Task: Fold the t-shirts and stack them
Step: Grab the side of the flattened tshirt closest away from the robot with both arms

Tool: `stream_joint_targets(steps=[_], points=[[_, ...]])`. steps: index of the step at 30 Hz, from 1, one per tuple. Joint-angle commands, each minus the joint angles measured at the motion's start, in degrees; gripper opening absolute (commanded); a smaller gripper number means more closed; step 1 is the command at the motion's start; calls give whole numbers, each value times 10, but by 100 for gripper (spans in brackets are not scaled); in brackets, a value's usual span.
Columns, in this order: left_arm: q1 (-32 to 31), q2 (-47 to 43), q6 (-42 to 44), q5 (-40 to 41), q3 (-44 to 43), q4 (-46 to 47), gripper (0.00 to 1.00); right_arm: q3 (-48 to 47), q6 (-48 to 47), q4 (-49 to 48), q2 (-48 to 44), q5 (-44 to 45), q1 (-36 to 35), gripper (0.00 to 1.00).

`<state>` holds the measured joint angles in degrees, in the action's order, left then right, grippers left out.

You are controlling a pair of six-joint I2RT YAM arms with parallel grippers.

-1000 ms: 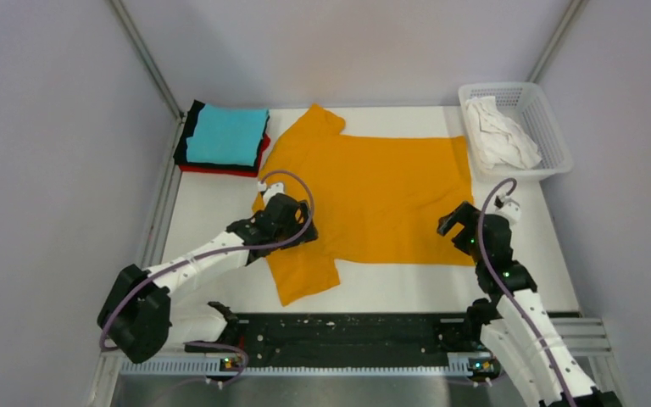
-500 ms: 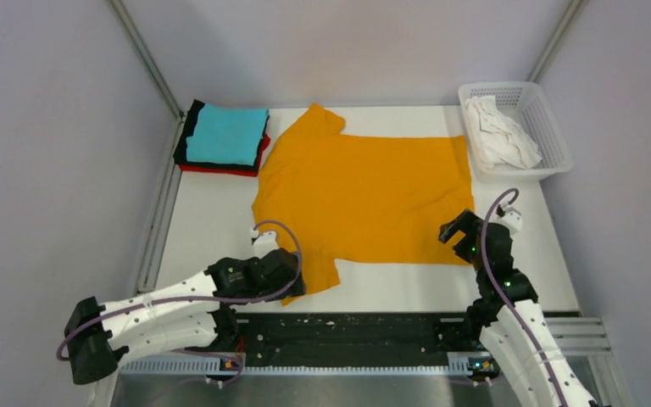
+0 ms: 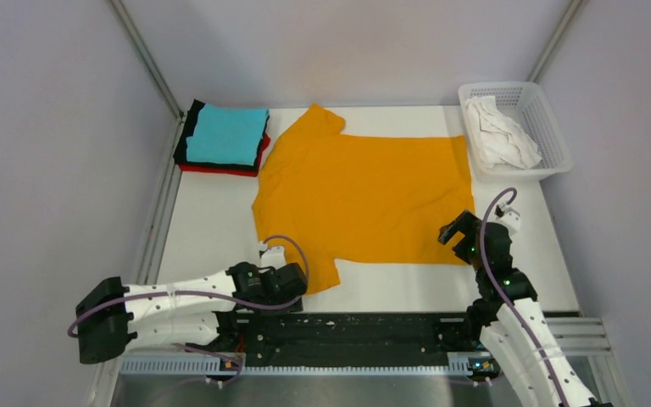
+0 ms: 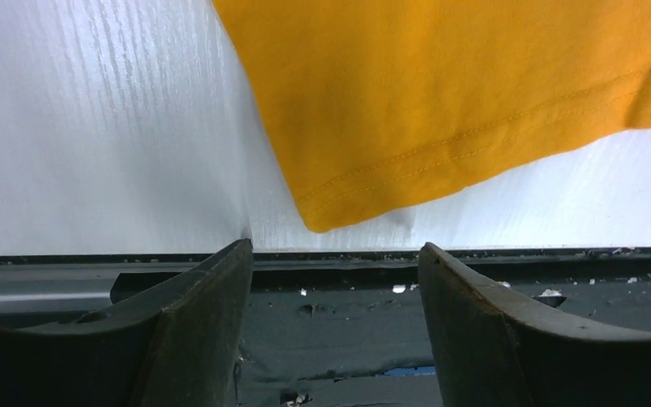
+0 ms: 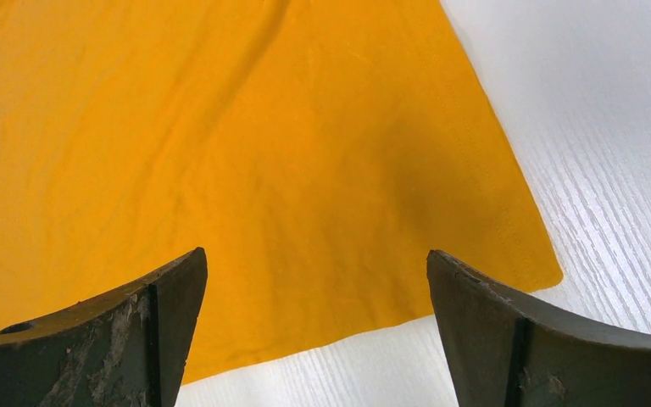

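Your left gripper (image 4: pixel 335 254) and right gripper (image 5: pixel 318 263) hang spread and empty by the near edge: cyan, red and black cloth t-shirts (image 3: pixel 225 136) lie folded and stacked at the far-left corner, while the orange-yellow cloth t-shirt (image 3: pixel 364 195) lies flat and unfolded mid-worktop and the crumpled white cloth t-shirt (image 3: pixel 498 136) waits in the white plastic mesh basket (image 3: pixel 552 127) at the far-right corner.

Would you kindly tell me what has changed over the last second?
The left end effector drew back from over the orange-yellow t-shirt to the near edge of the table, open just short of the sleeve corner. The right end effector retreated slightly, also open. The shirt, folded stack and basket stayed put.
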<state>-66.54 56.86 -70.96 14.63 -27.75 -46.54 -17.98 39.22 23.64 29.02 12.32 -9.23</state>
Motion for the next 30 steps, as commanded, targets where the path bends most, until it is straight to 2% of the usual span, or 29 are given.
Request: stream_joint_targets(steps=[1, 7, 12, 17, 20, 23, 27, 30], points=[[-3, 2, -21, 53, -17, 7, 76, -3, 0, -7, -9, 2, 1, 99], [-3, -6, -26, 96, -27, 3, 74, -4, 0, -7, -6, 4, 1, 99], [-2, 22, -9, 93, -9, 49, 69, -4, -1, -8, -6, 7, 0, 99], [4, 72, -10, 92, 1, 79, 49, -6, 0, -5, -5, 5, 1, 99], [5, 96, -6, 88, -2, 94, 32, -11, -1, -7, -6, -20, 0, 99], [5, 100, -18, 97, -1, 89, 2, -29, -2, 10, -6, -20, 1, 99], [5, 68, -8, 101, 8, 97, 0, -65, 21, 74, 0, 11, 0, 99], [5, 30, 2, 103, 24, 112, 0, -81, 26, 100, 21, -5, 0, 99]])
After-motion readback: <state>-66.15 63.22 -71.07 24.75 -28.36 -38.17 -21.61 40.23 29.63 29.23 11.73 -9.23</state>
